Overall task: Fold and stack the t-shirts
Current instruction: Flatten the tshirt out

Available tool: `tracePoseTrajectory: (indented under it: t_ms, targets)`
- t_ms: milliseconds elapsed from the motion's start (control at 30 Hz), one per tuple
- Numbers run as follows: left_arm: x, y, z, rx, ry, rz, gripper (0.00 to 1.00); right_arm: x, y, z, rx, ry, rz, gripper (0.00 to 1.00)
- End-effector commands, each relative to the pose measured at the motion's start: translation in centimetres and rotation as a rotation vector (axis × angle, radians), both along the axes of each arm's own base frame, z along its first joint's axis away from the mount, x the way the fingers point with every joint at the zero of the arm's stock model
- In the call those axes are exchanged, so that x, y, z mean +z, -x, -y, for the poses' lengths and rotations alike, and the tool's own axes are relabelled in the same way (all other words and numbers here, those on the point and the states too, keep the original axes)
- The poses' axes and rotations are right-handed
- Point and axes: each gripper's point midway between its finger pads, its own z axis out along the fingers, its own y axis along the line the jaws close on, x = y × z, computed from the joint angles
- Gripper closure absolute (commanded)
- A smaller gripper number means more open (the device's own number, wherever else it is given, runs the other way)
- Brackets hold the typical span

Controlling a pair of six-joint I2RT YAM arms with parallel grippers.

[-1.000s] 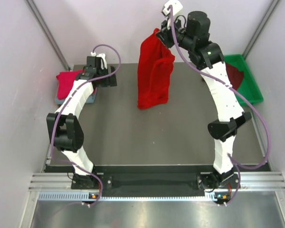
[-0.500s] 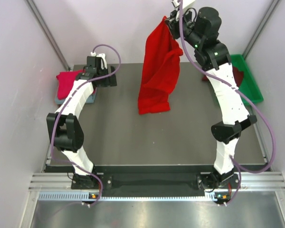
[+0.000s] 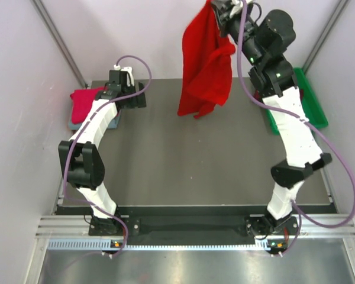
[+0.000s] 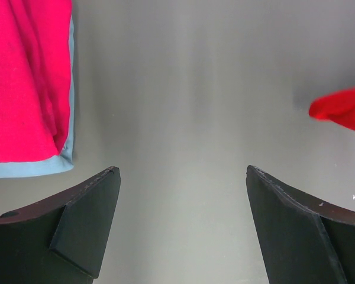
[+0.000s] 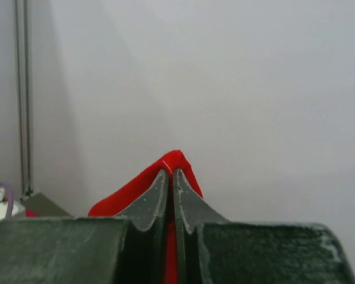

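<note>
A bright red t-shirt (image 3: 206, 62) hangs in the air over the back of the table, its lower hem well above the surface. My right gripper (image 3: 220, 8) is high at the top of the top view, shut on a peak of that shirt (image 5: 130, 192); the cloth runs between the closed fingers (image 5: 192, 207). A folded crimson-pink t-shirt (image 3: 83, 103) lies on a folded grey-blue one (image 3: 115, 123) at the back left. My left gripper (image 3: 137, 94) hovers open just right of that stack, nothing between its fingers (image 4: 86, 219). The stack (image 4: 23, 77) fills the upper left of the left wrist view.
A green plastic tray (image 3: 314, 102) sits at the back right, partly behind the right arm. Pale walls close in on the left, back and right. A tip of the red shirt (image 4: 343, 109) shows at the right edge of the left wrist view.
The right arm has lifted the red t-shirt higher and a little to the right; its hem has come up off the table. The left arm has not moved.
</note>
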Motion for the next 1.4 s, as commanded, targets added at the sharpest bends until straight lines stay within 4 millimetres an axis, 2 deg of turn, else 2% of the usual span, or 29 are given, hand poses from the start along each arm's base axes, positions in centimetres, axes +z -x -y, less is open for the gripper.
tracePoseTrajectory:
  t_ms: [0,67,133,167,267,333,367,400,433,500,533,567,600,633,667,700,733,800,833,933,1000,1067,1100,1167,1200,1233,1300,1333,1367]
  targets:
    - [1.5,-0.4,-0.2,0.014,-0.011,0.057,0.09,-6.5,-2.9,1.3,-0.050,0.079,-0.156,1.00]
    - [1.6,-0.4,-0.2,0.016,-0.014,0.059,0.09,-12.5,-5.0,1.9,-0.071,0.098,-0.344,1.00]
    - [1.6,-0.3,-0.3,0.019,-0.019,0.058,0.09,-21.2,-6.4,1.1,-0.051,0.160,-0.565,1.00]
    - [1.6,-0.3,-0.3,0.017,-0.020,0.060,0.09,-25.3,-6.7,1.0,-0.049,0.199,-0.664,1.00]
    - [1.7,-0.3,-0.4,0.017,-0.021,0.060,0.08,-34.2,-5.7,0.0,0.024,0.240,-0.896,1.00]
    - [1.6,-0.3,-0.3,0.016,-0.020,0.059,0.08,-38.5,-4.8,-0.9,0.083,0.268,-1.029,1.00]
    - [1.6,-0.3,-0.4,0.017,-0.021,0.059,0.08,-40.1,-4.7,-0.9,0.090,0.272,-1.066,1.00]
    - [1.5,-0.2,-0.4,0.019,-0.024,0.054,0.08,-41.3,-5.4,-0.8,0.068,0.266,-1.080,1.00]
    - [1.5,-0.2,-0.4,0.018,-0.023,0.054,0.08,-41.8,-6.2,-0.2,0.027,0.258,-1.083,1.00]
    - [1.4,0.0,-0.4,0.017,-0.027,0.052,0.08,-41.3,-8.9,1.8,-0.058,0.220,-1.053,1.00]
    - [1.4,0.0,-0.5,0.017,-0.032,0.054,0.08,-42.0,-10.9,3.8,-0.146,0.209,-1.039,1.00]
    - [1.4,0.0,-0.7,0.021,-0.039,0.055,0.08,-40.4,-12.4,4.8,-0.186,0.188,-0.997,1.00]
    - [1.4,0.0,-0.8,0.024,-0.042,0.054,0.08,-41.2,-13.6,6.0,-0.232,0.193,-0.998,1.00]
    - [1.4,0.1,-0.8,0.021,-0.046,0.052,0.08,-40.9,-14.6,7.8,-0.270,0.179,-0.990,1.00]
    - [1.4,0.1,-0.9,0.024,-0.050,0.054,0.08,-40.3,-15.3,8.7,-0.293,0.168,-0.974,1.00]
    - [1.4,0.1,-0.9,0.023,-0.051,0.053,0.08,-40.8,-15.9,9.8,-0.326,0.179,-0.971,1.00]
    - [1.5,0.0,-0.9,0.022,-0.054,0.056,0.08,-40.6,-16.4,11.5,-0.375,0.171,-0.959,1.00]
    - [1.5,0.0,-1.0,0.022,-0.056,0.058,0.08,-41.0,-16.8,13.2,-0.421,0.165,-0.960,1.00]
    - [1.6,-0.1,-1.0,0.021,-0.057,0.060,0.08,-40.5,-17.1,14.9,-0.461,0.156,-0.943,1.00]
    - [1.3,0.0,-0.7,0.009,-0.050,0.051,0.08,-40.3,-17.4,17.2,-0.485,0.143,-0.947,1.00]
    - [0.9,-0.1,-0.1,-0.015,-0.028,0.043,0.08,-41.6,-17.1,16.9,-0.441,0.162,-0.980,1.00]
    - [0.5,-0.2,0.7,-0.044,0.001,0.030,0.08,-43.4,-15.9,15.9,-0.400,0.192,-1.035,0.79]
    - [0.4,-0.2,1.1,-0.062,0.014,0.027,0.08,-43.1,-15.6,15.6,-0.394,0.198,-1.029,0.65]
    - [0.2,0.1,2.3,-0.119,0.049,0.016,0.08,-42.3,-15.1,13.9,-0.365,0.223,-1.001,0.47]
    - [0.1,0.3,2.6,-0.135,0.053,0.009,0.08,-40.9,-14.9,13.3,-0.352,0.228,-0.966,0.45]
    - [0.0,0.4,2.8,-0.149,0.052,0.007,0.08,-40.4,-14.5,11.8,-0.327,0.239,-0.955,0.43]
    - [-0.2,0.6,3.1,-0.163,0.049,0.000,0.09,-40.1,-13.7,10.6,-0.297,0.259,-0.949,0.34]
    - [-0.3,0.6,3.2,-0.169,0.047,-0.001,0.09,-40.2,-13.1,9.3,-0.272,0.284,-0.944,0.32]
    - [-0.4,0.7,3.3,-0.175,0.051,-0.006,0.09,-41.4,-12.5,8.8,-0.254,0.312,-0.965,0.31]
